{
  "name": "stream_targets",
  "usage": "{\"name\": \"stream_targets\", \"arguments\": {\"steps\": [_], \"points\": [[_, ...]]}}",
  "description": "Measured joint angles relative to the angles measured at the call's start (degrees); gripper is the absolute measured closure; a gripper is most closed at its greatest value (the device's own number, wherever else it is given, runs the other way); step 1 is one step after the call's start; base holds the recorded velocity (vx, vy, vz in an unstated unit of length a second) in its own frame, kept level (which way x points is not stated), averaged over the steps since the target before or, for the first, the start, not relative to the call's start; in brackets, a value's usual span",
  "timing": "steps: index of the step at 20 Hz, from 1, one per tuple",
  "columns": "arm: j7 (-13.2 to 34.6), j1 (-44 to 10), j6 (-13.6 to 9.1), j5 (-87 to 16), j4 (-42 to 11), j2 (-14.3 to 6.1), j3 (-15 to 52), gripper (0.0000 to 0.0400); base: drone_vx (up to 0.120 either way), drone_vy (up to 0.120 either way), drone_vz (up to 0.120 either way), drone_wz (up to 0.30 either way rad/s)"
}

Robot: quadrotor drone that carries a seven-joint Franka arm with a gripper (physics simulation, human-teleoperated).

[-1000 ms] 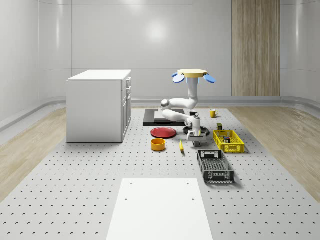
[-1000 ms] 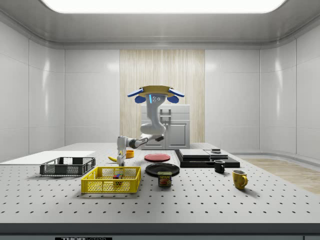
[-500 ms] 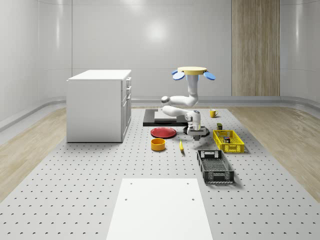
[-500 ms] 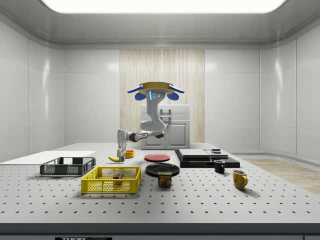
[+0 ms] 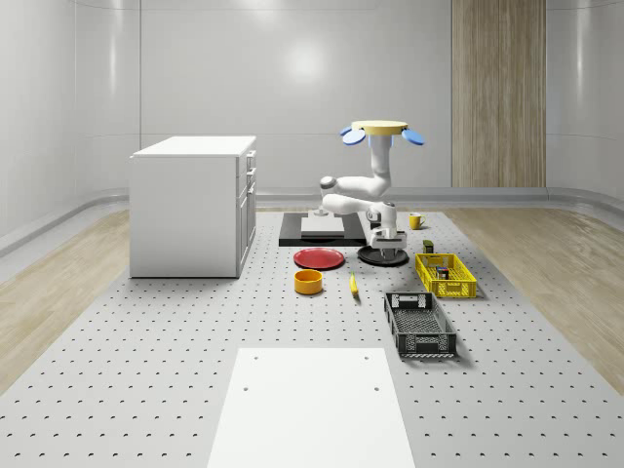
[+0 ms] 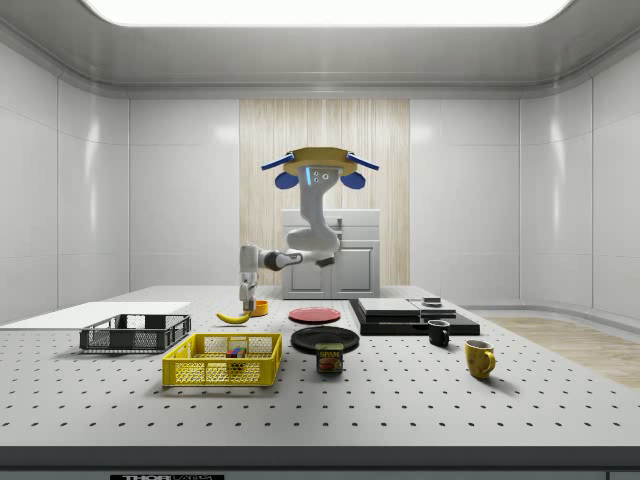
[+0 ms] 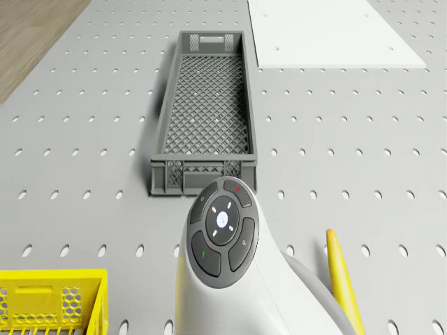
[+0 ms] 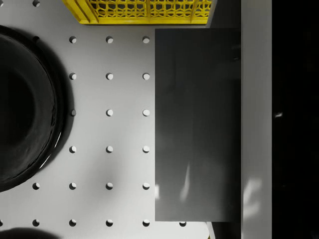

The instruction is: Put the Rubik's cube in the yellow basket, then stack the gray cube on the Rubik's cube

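1. Whole-scene view: the drone point(image 5: 381, 128) hovers high over the far part of the perforated table point(image 5: 146, 370), above a black slab point(image 5: 322, 234). Its arm bends down to the gripper point(image 5: 388, 257), which hangs in front of a black plate point(image 5: 370, 259), just beside the far end of the yellow basket point(image 5: 458, 290) on this view's left. A red plate point(image 5: 319, 258), an orange bowl point(image 5: 308, 282), a banana point(image 5: 353, 284) and a gray crate point(image 5: 419, 336) lie nearby. A white cabinet point(image 5: 190, 207) stands well apart on the left.

2. Side view: the drone point(image 6: 320, 160) hangs level in mid-air. The gripper point(image 6: 246, 303) points straight down, clear of the table, above and behind the yellow basket point(image 6: 222, 374). The Rubik's cube point(image 6: 236, 352) sits inside that basket. A can point(image 6: 329, 358) stands just beside the basket.

3. Drone view: the arm's white wrist link point(image 7: 222, 237) is in the foreground. The gray crate point(image 7: 202, 174) lies beyond it, the banana point(image 7: 342, 279) to one side and a corner of the yellow basket point(image 7: 52, 300) to the other.

4. Wrist view: the gray cube point(image 8: 197, 124) looms close before the camera, clamped in the fingers. It is above bare table beside the black plate point(image 8: 25, 109), off the long side wall of the yellow basket point(image 8: 144, 12).
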Motion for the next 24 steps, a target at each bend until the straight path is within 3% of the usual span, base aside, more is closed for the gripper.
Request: {"name": "stream_targets", "arguments": {"steps": [7,11,20,24], "points": [[0.01,0.02,-0.05,0.14,-0.05,0.00,0.14,0.0150,-0.120,0.120,0.023,0.000],[0.01,0.02,-0.06,0.16,-0.05,-0.01,0.16,0.0150,-0.110,0.020,0.000,0.000],[0.01,0.01,-0.05,0.18,-0.06,-0.02,0.18,0.0150,0.000,0.120,0.000,0.000],[0.02,0.01,-0.04,0.18,-0.05,-0.03,0.18,0.0150,0.120,0.120,0.000,0.000]]}}
